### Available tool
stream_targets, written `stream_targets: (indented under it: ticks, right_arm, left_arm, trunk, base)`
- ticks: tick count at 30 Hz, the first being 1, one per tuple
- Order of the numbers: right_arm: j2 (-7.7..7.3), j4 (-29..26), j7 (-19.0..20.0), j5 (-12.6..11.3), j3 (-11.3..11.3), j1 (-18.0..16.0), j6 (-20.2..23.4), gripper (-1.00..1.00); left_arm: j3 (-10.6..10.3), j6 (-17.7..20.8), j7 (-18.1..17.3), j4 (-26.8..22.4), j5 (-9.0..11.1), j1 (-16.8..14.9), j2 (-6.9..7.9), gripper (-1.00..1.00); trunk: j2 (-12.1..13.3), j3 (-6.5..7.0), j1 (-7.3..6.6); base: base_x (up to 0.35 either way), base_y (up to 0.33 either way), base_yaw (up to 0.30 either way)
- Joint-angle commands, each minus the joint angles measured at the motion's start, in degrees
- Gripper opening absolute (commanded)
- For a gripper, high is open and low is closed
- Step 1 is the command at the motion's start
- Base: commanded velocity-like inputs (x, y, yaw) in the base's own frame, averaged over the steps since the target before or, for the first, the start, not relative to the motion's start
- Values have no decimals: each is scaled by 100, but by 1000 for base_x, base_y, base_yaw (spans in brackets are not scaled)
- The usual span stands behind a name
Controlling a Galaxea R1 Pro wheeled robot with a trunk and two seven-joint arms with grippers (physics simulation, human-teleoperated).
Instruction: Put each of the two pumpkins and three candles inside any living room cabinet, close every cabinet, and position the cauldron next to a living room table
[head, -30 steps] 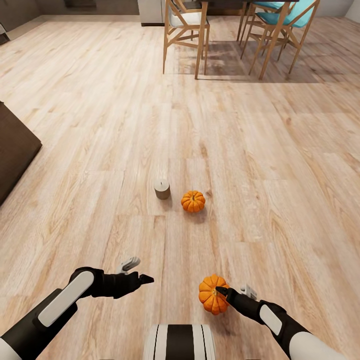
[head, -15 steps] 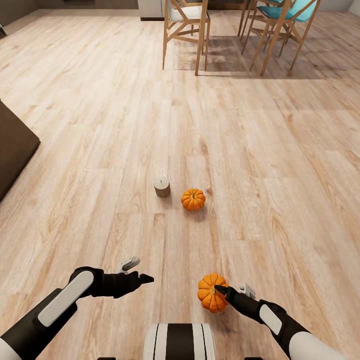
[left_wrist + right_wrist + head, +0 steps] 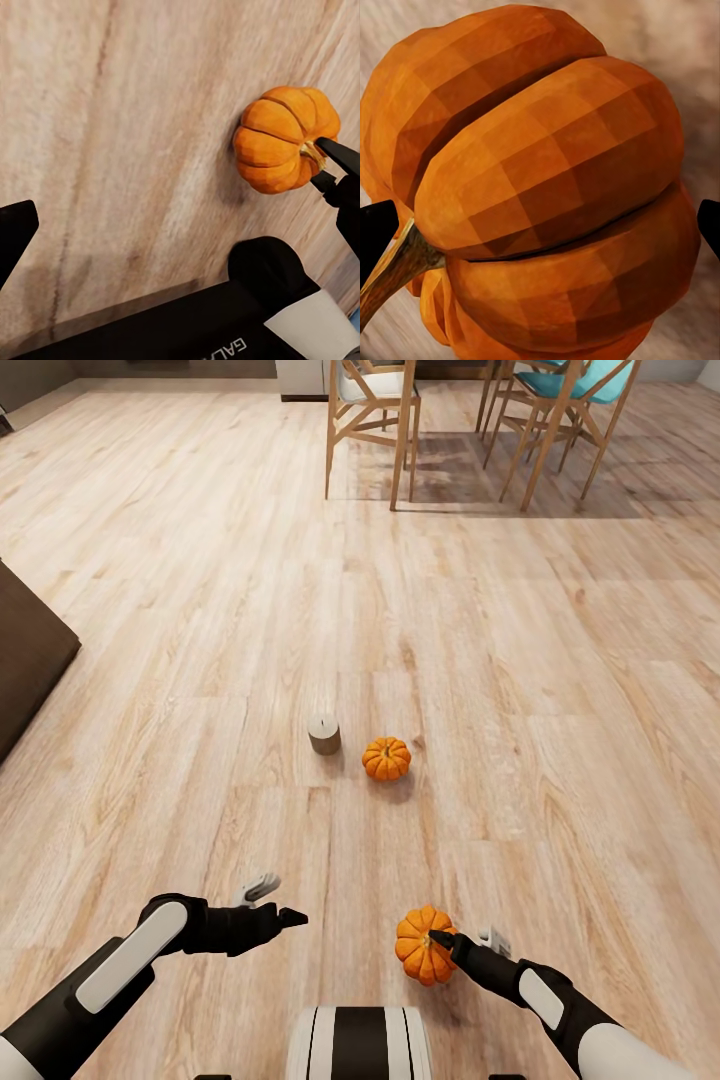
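The pumpkin [image 3: 422, 946] between the right gripper's [image 3: 443, 948] black fingers is ribbed orange, tan-stemmed. Ahead lie a matching orange pumpkin [image 3: 386, 758], a grey-beige candle [image 3: 323, 733], and pale wood-grain floor [image 3: 560, 690].

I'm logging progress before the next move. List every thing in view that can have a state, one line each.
Held pumpkin: between the right gripper's fingers, above the floor.
Second pumpkin: loose on the floor, stem up.
Candle: upright on the floor beside the second pumpkin, apart from it.
Right gripper: shut on the held pumpkin.
Left gripper: open, empty.
Chairs: standing upright, far off.
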Motion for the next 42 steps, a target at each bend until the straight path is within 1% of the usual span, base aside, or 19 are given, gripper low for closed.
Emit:
stream_targets:
  ticks: [1, 2, 29, 30, 42]
  right_arm:
    - [-6, 9, -231, 39, 51, 1, -7, 100]
    - [-6, 9, -231, 39, 51, 1, -7, 100]
    - [-6, 4, -223, 47, 51, 1, -15, 100]
    - [-6, 5, -223, 47, 51, 1, -15, -100]
    - [-6, 0, -215, 51, 58, 1, -7, -100]
  left_arm:
    - [-12, -4, 55, -6, 60, -5, 4, 100]
    - [-12, -4, 55, -6, 60, -5, 3, 100]
    - [-14, -4, 55, -6, 60, -5, 3, 100]
    - [-14, -3, 55, -6, 60, -5, 3, 100]
    - [-14, -3, 57, -5, 60, -5, 3, 100]
  trunk:
    - [-2, -26, 3]
    - [-4, -48, 6]
    - [-4, -48, 6]
    - [-4, -48, 6]
    - [-4, -48, 6]
  base:
    - [0, 0, 0]
    - [0, 0, 0]
    - [0, 0, 0]
    - [0, 0, 0]
    - [0, 0, 0]
